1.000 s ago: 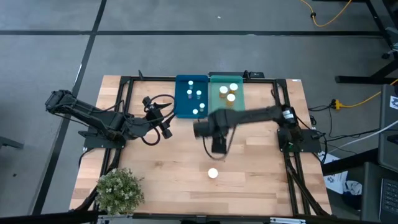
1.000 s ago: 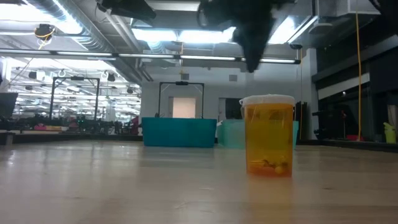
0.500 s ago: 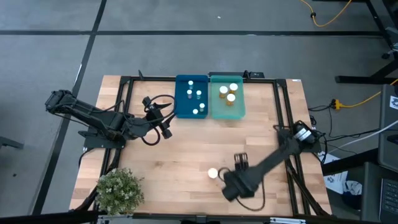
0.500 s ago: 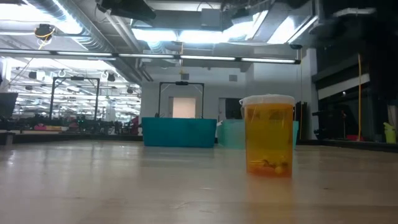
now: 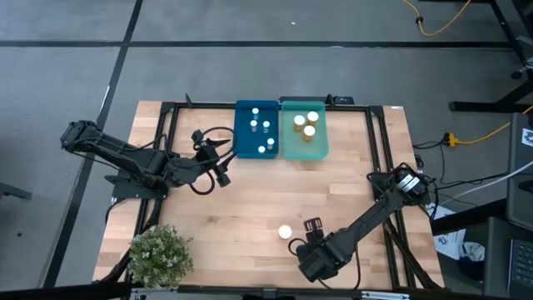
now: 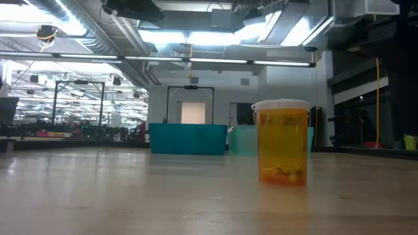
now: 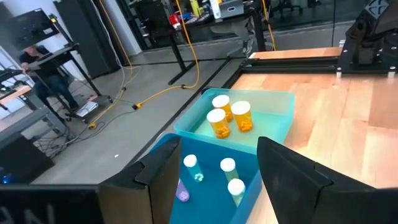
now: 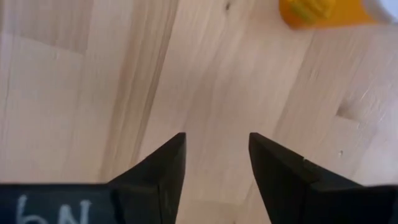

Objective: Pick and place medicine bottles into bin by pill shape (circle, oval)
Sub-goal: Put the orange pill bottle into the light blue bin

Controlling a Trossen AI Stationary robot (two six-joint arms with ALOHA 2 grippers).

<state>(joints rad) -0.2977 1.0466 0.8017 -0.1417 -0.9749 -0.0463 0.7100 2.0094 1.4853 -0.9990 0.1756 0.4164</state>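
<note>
A big industrial robotics lab: exposed ceiling ducts (image 6: 85, 32) and strip lights overhead, yellow cables (image 7: 186, 56) across the concrete floor, workstations (image 7: 37, 74) beyond the wooden bench (image 5: 250, 208).

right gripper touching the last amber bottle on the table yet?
Apart. In the high view bare wood shows between the right gripper and the amber bottle. The right wrist view shows its open fingers short of the bottle.

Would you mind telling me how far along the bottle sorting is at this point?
Mostly done, by the look of it: five small bottles stand in the blue bin and three amber ones in the green bin. One amber bottle is left on the table. The right gripper is open and empty beside it, apparently lining up to pick it. The left gripper waits, open, next to the blue bin.
</note>
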